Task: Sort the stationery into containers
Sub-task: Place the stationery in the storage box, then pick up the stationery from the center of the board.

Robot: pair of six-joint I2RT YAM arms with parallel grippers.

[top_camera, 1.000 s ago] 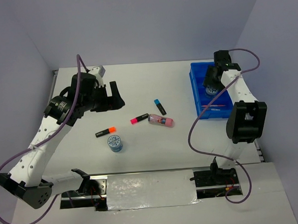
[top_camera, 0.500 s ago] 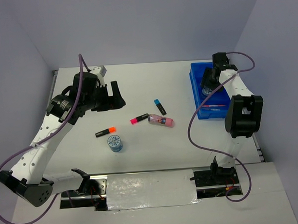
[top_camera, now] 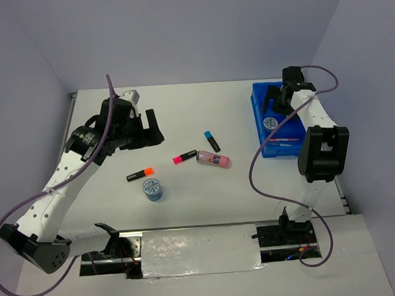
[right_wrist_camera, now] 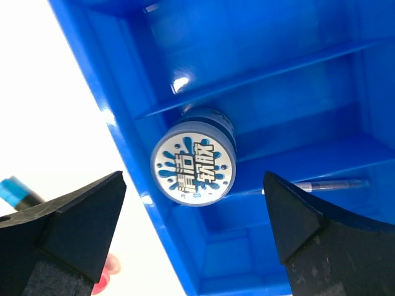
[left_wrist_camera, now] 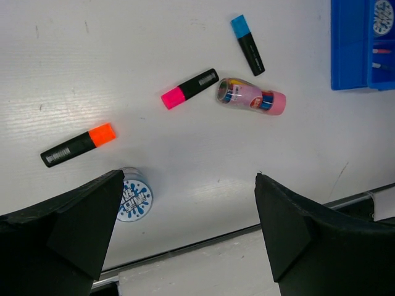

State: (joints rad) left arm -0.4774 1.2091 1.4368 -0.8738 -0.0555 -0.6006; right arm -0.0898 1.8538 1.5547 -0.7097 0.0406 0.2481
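Blue tray point(right_wrist_camera: 117, 80), three o'clock: disc point(right_wrist_camera: 193, 165) free inside under wide-open, empty right gripper point(right_wrist_camera: 192, 185). Next: wide-open, empty left gripper point(left_wrist_camera: 189, 179) to go down over second disc point(left_wrist_camera: 134, 198), eight o'clock.

We see the tray point(top_camera: 282, 151) on the counter's point(top_camera: 202, 108) right side, toward the back. One disc point(top_camera: 270, 123) sits in a middle compartment against the tray's left wall, and pens point(top_camera: 284, 140) lie in the compartment just in front of it. Left of the tray, mid-counter, the far highlighter point(top_camera: 212, 141) lies just behind the tube point(top_camera: 213, 159). The middle highlighter point(top_camera: 185, 156) lies just left of the tube. The left highlighter point(top_camera: 140, 173) lies farther left and nearer the front edge, with the second disc point(top_camera: 152, 189) just in front of it.
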